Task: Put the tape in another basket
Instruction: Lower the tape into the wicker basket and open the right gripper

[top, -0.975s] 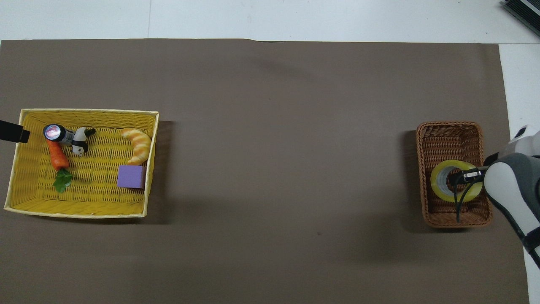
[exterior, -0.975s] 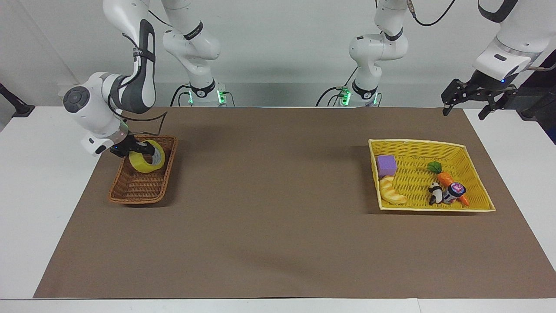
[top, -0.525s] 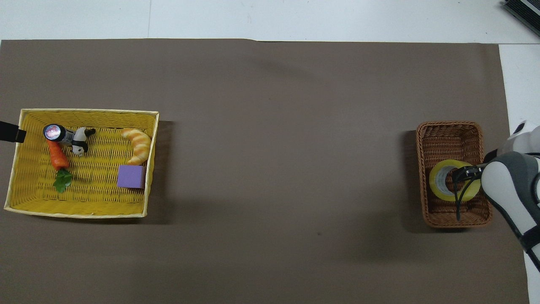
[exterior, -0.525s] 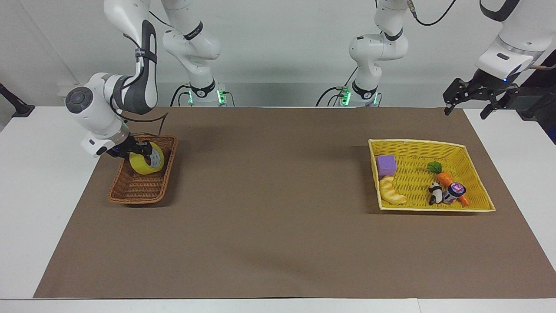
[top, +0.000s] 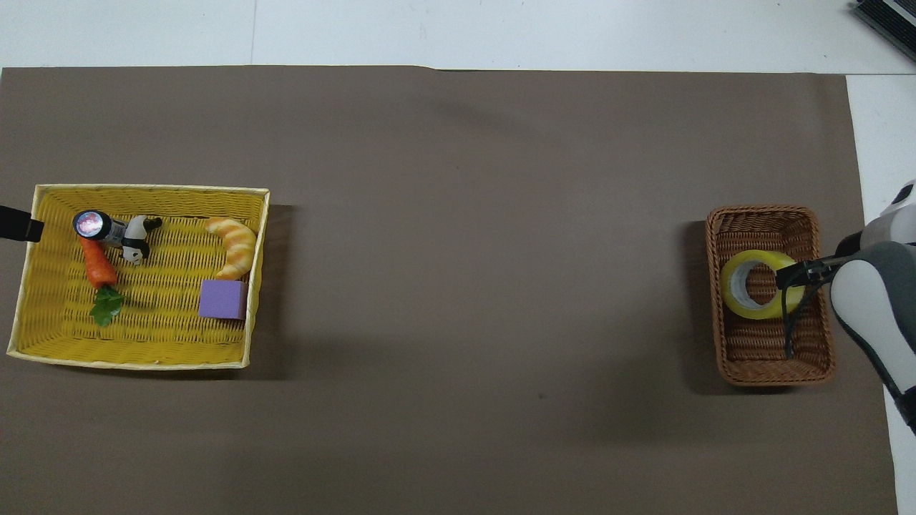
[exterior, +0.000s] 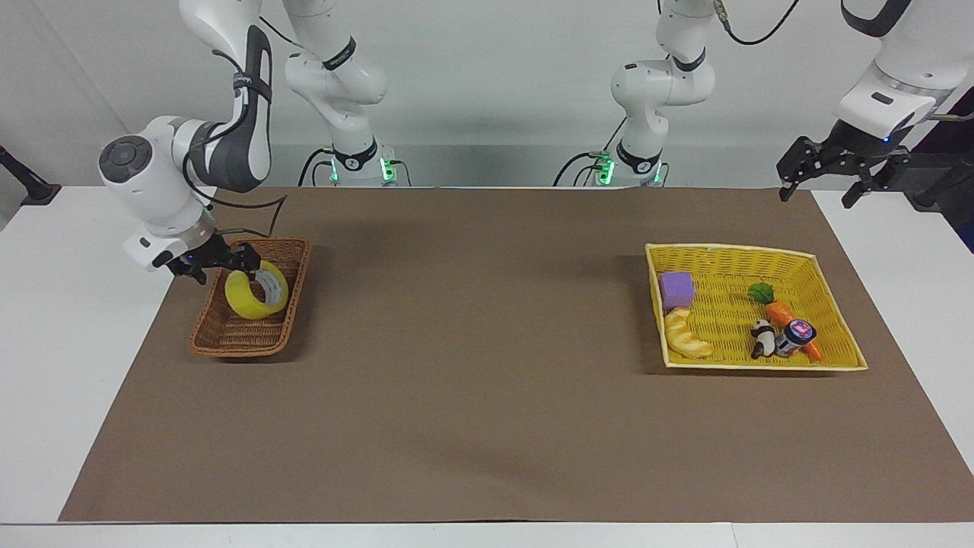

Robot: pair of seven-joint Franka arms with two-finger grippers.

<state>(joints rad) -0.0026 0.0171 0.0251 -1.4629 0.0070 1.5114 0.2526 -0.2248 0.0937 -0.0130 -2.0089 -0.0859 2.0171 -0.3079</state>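
Backing the right gripper (exterior: 222, 268), now spread and empty, off the tape (exterior: 256, 294), leaving it tilted inside the basket (exterior: 240, 336) at the right arm's end of the desk (exterior: 487, 342), effectively completing the move, keeping the left gripper (exterior: 816, 184) waiting, spread, aloft at its own end.

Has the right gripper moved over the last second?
Yes. The right gripper has drawn back off the tape, toward the wicker basket rim at the table edge; the tape rests in the basket.
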